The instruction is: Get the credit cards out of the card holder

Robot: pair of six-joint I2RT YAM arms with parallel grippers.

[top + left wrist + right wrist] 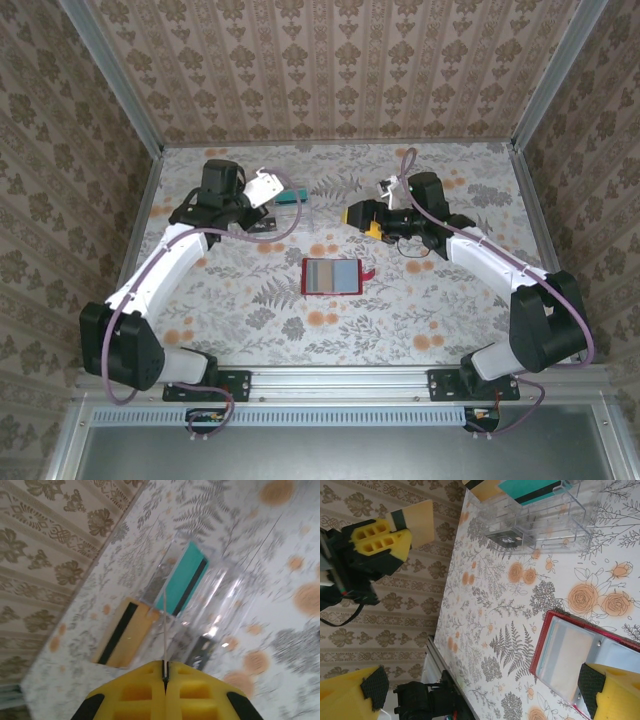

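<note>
Well, my left hand (165,671) pinched a thin tan plastic credit card (417,517) by the clear plastic tray (222,605); my right hand (482,687) gaped wide beside the flat red card holder (332,277), open at centre.

I am working in a lab test booth dressed up like a home, with damask wallpaper walls (330,60) rising beyond my right gripper (356,214), a floral-print tabletop (250,320) under it and bare aluminium framing (340,378) behind it.
</note>
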